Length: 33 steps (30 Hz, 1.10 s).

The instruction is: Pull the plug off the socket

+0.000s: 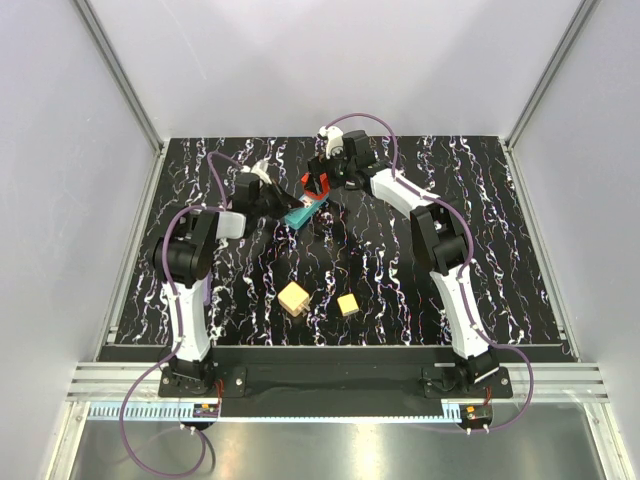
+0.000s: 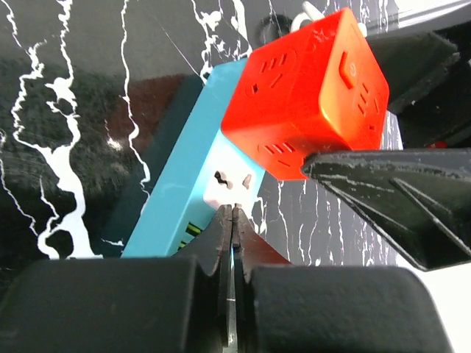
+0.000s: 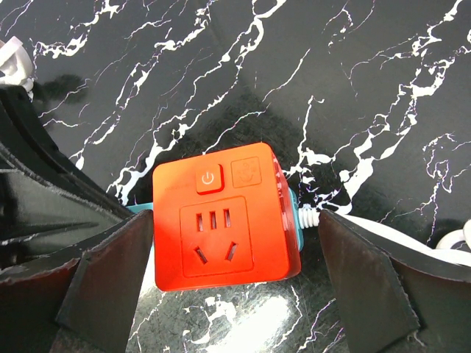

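Black marbled table (image 1: 500,250). Teal socket (image 2: 176,198) lay at the tips of the left gripper (image 2: 234,215), whose fingers were pressed together. Red cube plug (image 3: 221,228) sat on the socket, between the spread fingers of the right gripper (image 3: 235,224); one finger touched it, the other stood apart.

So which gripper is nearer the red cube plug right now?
Right. The right gripper straddles the red cube plug, open; the left gripper is shut at the teal socket beside it.
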Each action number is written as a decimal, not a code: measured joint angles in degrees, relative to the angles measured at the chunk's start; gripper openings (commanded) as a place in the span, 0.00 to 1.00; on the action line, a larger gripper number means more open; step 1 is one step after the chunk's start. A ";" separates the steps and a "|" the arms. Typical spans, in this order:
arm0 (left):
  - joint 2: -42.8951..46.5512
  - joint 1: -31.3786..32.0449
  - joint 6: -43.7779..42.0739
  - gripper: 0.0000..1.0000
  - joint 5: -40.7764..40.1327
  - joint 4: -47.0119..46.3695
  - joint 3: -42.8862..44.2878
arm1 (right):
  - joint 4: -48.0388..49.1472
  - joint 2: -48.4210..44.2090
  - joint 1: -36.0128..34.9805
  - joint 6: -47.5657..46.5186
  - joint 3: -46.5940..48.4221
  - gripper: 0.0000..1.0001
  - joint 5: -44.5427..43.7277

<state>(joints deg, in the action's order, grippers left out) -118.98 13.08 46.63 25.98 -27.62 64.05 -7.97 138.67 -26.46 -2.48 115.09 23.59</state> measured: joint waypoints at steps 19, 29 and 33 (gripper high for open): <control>-0.09 1.11 -4.94 0.00 -5.90 7.23 4.70 | 0.00 0.00 -0.11 -1.29 0.00 0.97 -0.85; -0.15 1.44 -5.92 0.00 -5.90 8.22 5.27 | -0.70 0.04 -1.42 -5.68 1.51 0.86 -2.75; -0.15 1.55 -6.21 0.00 -5.99 8.48 5.42 | -1.05 0.07 -2.01 -6.51 2.05 0.82 -2.80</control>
<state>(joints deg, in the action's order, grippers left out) -119.13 14.63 40.42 19.99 -19.14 69.47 -9.02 138.74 -28.47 -8.99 117.14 20.80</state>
